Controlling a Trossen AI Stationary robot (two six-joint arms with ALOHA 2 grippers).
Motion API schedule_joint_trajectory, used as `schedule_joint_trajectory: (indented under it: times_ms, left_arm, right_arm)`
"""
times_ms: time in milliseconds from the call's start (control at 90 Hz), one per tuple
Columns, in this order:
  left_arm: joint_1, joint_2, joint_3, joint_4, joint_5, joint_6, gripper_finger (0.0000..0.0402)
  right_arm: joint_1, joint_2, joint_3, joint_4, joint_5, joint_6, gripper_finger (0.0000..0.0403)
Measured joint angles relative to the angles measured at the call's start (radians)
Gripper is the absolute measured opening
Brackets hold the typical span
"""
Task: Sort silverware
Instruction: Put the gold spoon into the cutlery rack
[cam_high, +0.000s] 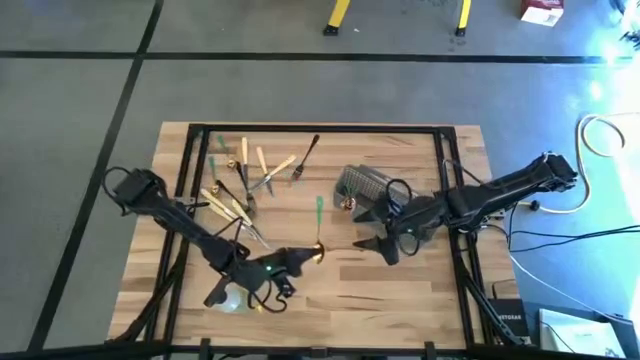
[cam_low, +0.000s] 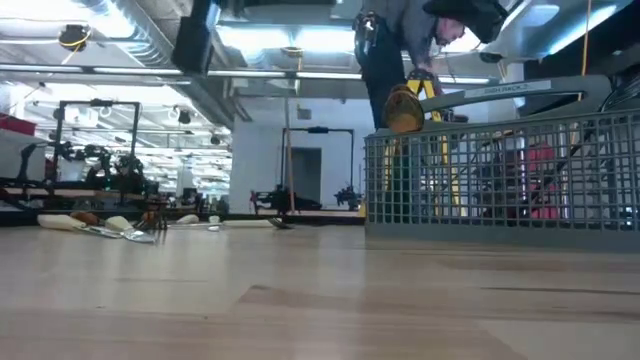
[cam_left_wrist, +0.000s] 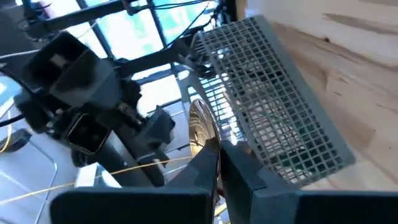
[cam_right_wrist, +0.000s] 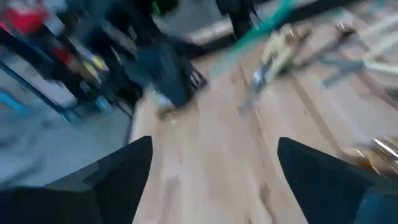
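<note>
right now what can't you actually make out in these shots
- Contents of the wire-mesh basket: too small in the high view; the mesh screens them in the low and left wrist views.
- What utensil the left gripper holds: only a green handle and a shiny gold tip show past its fingers.
- Utensil types in the pile: too small in the high view, motion-blurred in the right wrist view.
- Right gripper: fingers apart, nothing between them.

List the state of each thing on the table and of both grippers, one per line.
left gripper: shut on the green utensil, raised near the basket
right gripper: fingers open, empty, above the table's middle
wire-mesh basket: standing on the table
green utensil: held in the left gripper
remaining silverware: scattered flat, unsorted
</note>
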Motion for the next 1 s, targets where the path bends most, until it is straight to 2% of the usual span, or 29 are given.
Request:
schedule_joint_trajectory:
  times_ms: [100,200,356,444,533,611,711,844,944,1000]
  left_arm:
    - [0.015,0.017,0.014,0.014,0.022,0.001,0.0]
    - [0.046,0.037,0.027,0.1,0.049,0.0,0.0]
    - [0.102,0.049,0.055,0.173,0.158,-0.008,0.0]
    - [0.128,0.049,0.073,0.203,0.2,-0.035,0.0]
    - [0.154,0.049,0.079,0.309,0.263,-0.065,0.0]
    - [0.176,0.059,0.08,0.436,0.338,-0.087,0.0]
    - [0.198,0.095,0.082,0.577,0.374,-0.063,0.0]
    - [0.214,0.16,0.12,0.6,0.376,-0.044,0.0]
    - [0.229,0.219,0.17,0.602,0.352,-0.006,0.0]
    - [0.239,0.255,0.196,0.61,0.334,0.049,0.0]
  right_arm:
    - [-0.019,0.001,-0.064,0.054,-0.006,0.024,0.033]
    - [-0.023,0.0,-0.073,0.056,0.006,0.023,0.033]
    - [-0.02,-0.021,-0.064,0.058,0.007,-0.002,0.033]
    - [0.006,-0.062,-0.056,0.056,-0.017,-0.002,0.033]
    - [0.056,-0.119,-0.051,0.056,-0.002,-0.01,0.033]
    - [0.114,-0.159,-0.049,0.044,0.103,-0.038,0.033]
    - [0.194,-0.178,-0.049,-0.028,0.297,-0.092,0.033]
    - [0.288,-0.157,-0.049,-0.077,0.548,-0.143,0.033]
    - [0.302,-0.104,-0.05,0.06,0.631,-0.122,0.033]
    - [0.301,-0.076,-0.049,0.126,0.649,-0.046,0.033]
